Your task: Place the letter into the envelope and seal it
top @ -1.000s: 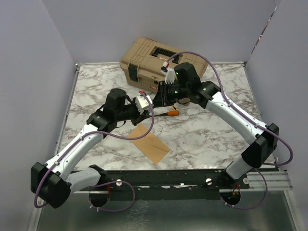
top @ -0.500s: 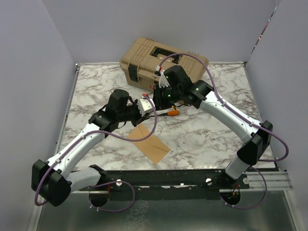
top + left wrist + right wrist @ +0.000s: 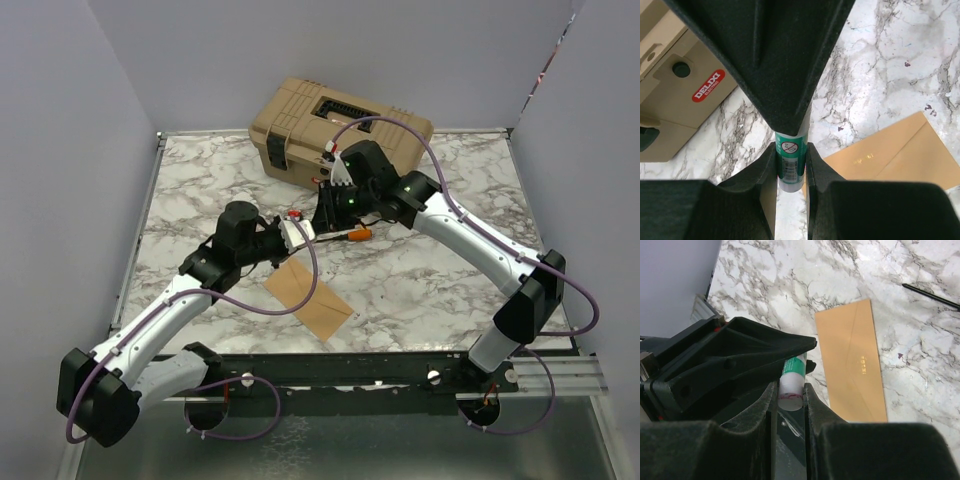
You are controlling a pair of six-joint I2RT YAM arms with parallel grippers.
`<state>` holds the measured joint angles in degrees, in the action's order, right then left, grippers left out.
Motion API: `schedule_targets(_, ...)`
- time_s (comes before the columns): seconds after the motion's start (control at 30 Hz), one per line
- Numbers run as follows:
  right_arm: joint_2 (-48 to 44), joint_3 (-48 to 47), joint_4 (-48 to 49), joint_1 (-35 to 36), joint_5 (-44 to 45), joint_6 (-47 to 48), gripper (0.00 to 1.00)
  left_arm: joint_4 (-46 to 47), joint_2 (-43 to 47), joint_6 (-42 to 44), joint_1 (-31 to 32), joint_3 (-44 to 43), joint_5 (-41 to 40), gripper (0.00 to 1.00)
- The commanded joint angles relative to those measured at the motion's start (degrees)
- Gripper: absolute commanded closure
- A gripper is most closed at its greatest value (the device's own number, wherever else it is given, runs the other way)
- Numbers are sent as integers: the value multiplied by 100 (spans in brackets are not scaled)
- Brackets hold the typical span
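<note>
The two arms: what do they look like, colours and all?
The left arm and right arm both have white shells between chunky black joints. A purple cable loops loosely along each one. Small green lights glow on the right arm. The fingers are matte black and taper like wedges.

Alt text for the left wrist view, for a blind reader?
The left gripper clamps a green-labelled glue stick, its far end inside the right gripper. A brown envelope lies right on the marble table, a tan toolbox left.
</note>
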<state>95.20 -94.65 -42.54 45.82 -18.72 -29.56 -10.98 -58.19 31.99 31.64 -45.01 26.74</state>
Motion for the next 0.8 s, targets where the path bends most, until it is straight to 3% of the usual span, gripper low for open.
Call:
schedule_targets(0.0,116,533,-348,155,-688,-381,100,2397,344,-244,18,-236,-53,100)
schedule_targets(0.17,185,670,-293,164,-751,-418,100,2833,210,-245,18,-359,249,100)
schedule_targets(0.77,581,1033,-222,164,-1110,-475,100,2742,-196,611,449,-921,758,100)
